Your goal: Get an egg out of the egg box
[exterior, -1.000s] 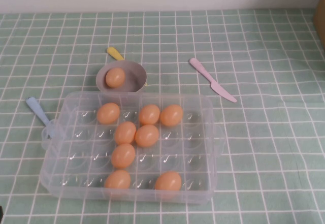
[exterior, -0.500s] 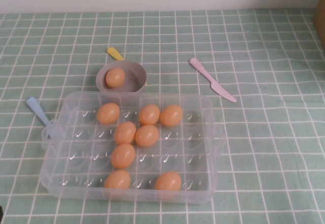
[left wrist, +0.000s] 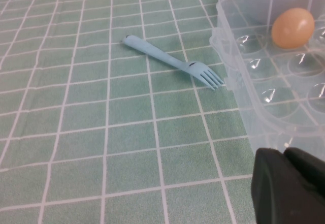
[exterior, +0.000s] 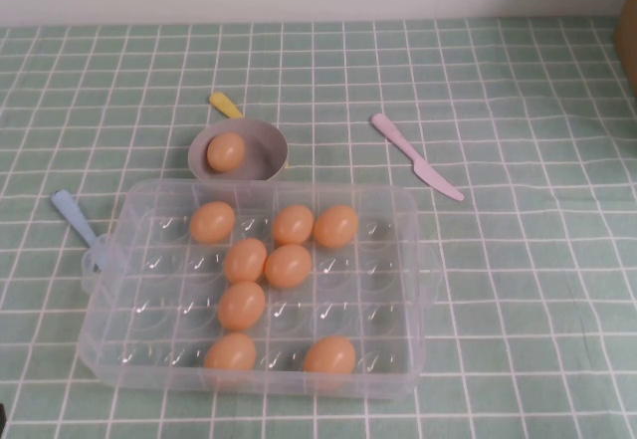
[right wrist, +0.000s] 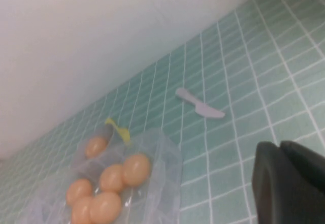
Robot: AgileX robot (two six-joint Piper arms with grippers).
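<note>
The clear plastic egg box lies at the near middle of the table with several orange-tan eggs in its dimples, one near its centre. One more egg lies in a small grey bowl just behind the box. Neither arm shows in the high view. My left gripper is shut and empty, low beside the box's left wall, where one egg shows. My right gripper is shut and empty, off to the right of the box.
A blue plastic fork lies against the box's left side. A pink plastic knife lies behind and to the right of the box. A yellow handle sticks out behind the bowl. A green checked cloth covers the table.
</note>
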